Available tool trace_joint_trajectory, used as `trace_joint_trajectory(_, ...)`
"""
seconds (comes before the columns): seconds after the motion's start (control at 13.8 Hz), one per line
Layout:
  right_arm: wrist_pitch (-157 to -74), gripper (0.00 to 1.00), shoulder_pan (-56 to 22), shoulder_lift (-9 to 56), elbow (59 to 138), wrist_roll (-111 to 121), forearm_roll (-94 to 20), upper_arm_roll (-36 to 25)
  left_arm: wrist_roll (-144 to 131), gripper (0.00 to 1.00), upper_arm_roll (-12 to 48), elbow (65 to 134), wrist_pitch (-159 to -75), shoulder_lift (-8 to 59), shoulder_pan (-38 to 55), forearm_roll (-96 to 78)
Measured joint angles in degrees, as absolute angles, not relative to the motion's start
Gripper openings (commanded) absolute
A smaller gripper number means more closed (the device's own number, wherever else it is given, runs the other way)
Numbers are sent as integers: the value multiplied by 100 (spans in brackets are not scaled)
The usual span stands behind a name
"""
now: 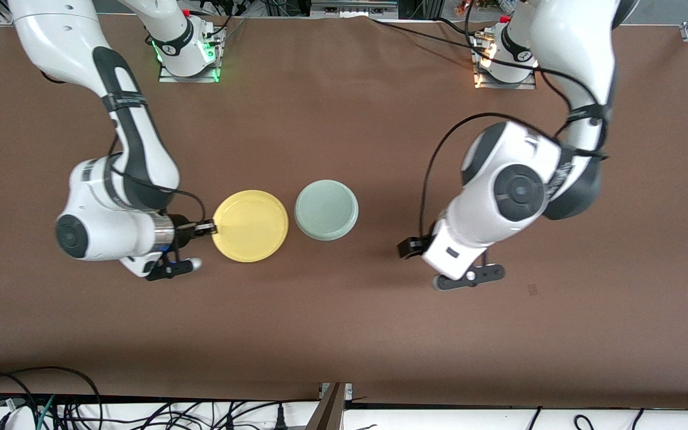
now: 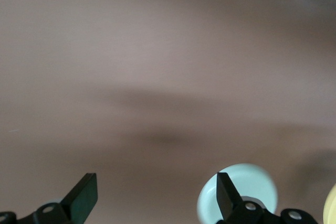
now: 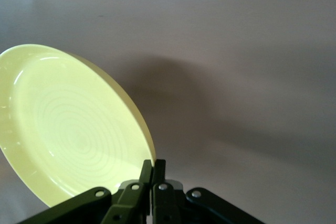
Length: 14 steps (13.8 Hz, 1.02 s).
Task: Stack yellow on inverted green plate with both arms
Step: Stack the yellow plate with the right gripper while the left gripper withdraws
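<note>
The yellow plate (image 1: 250,226) (image 3: 68,129) is held by its rim, right way up, at the edge toward the right arm's end. My right gripper (image 1: 209,227) (image 3: 153,169) is shut on that rim. The plate looks tilted and throws a shadow on the table. Beside it, toward the left arm's end, the green plate (image 1: 326,209) (image 2: 254,182) lies right way up on the table. My left gripper (image 1: 408,246) (image 2: 156,195) hangs open over bare table beside the green plate, toward the left arm's end, with nothing between its fingers (image 2: 84,198).
The brown table (image 1: 344,334) is bare around both plates. Cables (image 1: 33,394) run along the edge nearest the front camera. The arm bases (image 1: 189,57) stand at the table's farthest edge from that camera.
</note>
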State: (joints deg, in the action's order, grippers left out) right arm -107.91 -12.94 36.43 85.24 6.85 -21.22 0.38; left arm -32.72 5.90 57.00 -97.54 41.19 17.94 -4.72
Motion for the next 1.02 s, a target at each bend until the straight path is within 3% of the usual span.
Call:
trace_joint_trajectory(0.58, -11736, 0, -2496, 3698, 9050, -194, -2408, 58, -1502, 100, 579, 5756, -7482, 2697, 718, -379)
trace_joint_trajectory(0.8, -11878, 0, -2568, 3734, 9236, -219, -2416, 61, -1140, 100, 573, 6443, -7199, 1884, 407, -336)
trace_joint_trajectory(1.02, -12138, 0, -2571, 3735, 9491, -219, -2426, 161, -530, 100, 554, 7338, -7460, 1230, 9, -130)
